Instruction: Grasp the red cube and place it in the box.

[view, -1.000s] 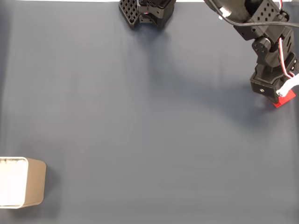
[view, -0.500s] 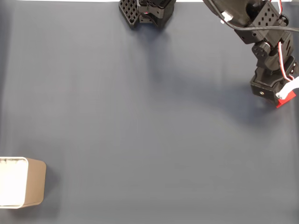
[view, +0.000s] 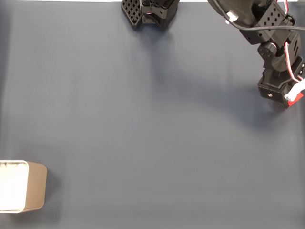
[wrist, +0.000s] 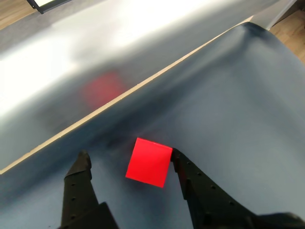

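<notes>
The red cube (wrist: 149, 162) lies on the dark blue mat between my gripper's (wrist: 129, 155) two black fingers. The right finger (wrist: 183, 167) touches the cube's side, while the left finger (wrist: 82, 167) stands well apart from it, so the gripper is open. In the fixed view the gripper (view: 287, 98) hangs low at the far right edge, and a red sliver of the cube (view: 298, 97) peeks out beside it. The tan box (view: 33, 186) with its white interior stands at the bottom left, far from the arm.
A second arm's gripper (view: 150, 12) sits at the top middle of the fixed view. In the wrist view the mat's edge (wrist: 143, 86) runs just beyond the cube, with a glossy grey surface (wrist: 102, 88) behind it carrying a red reflection.
The gripper has shifted slightly to the right and settled lower around the cube. Less of the cube shows in the fixed view than before.
</notes>
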